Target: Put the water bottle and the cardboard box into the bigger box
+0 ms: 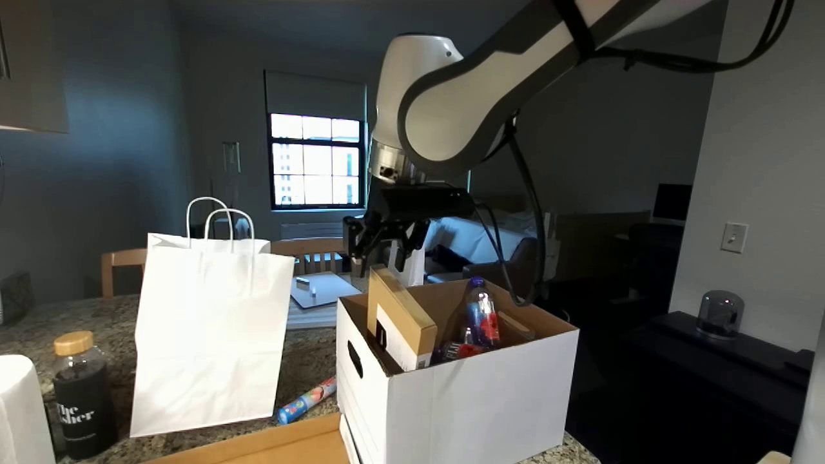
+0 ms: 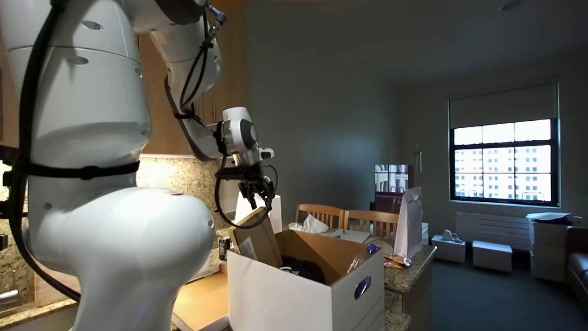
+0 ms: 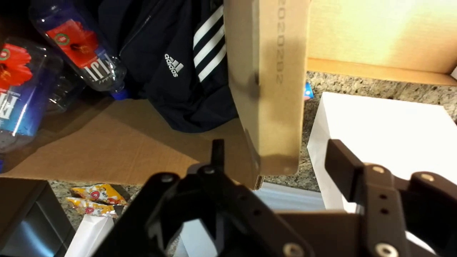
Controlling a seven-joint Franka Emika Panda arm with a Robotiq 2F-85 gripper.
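Observation:
The bigger box (image 1: 477, 412) is white outside and brown inside; it also shows in an exterior view (image 2: 280, 294). The cardboard box (image 1: 403, 316) stands tilted in it against one wall, its upper end above the rim. The water bottle (image 1: 482, 316), with a blue cap, leans inside the bigger box; a similar bottle lies beside it. Both bottles (image 3: 80, 46) (image 3: 18, 89) show in the wrist view. Only a blue cap (image 2: 372, 248) shows clearly in an exterior view. My gripper (image 3: 276, 157) is open and empty, just above the cardboard box's upper end, its fingers apart from it.
A dark jacket (image 3: 178, 71) lies inside the bigger box. A white paper bag (image 1: 213, 335), a dark jar (image 1: 82, 393) and a colourful tube (image 1: 308, 399) are on the counter. A shallow brown cardboard tray (image 2: 204, 299) lies beside the bigger box. Snack packets (image 2: 397, 261) lie behind it.

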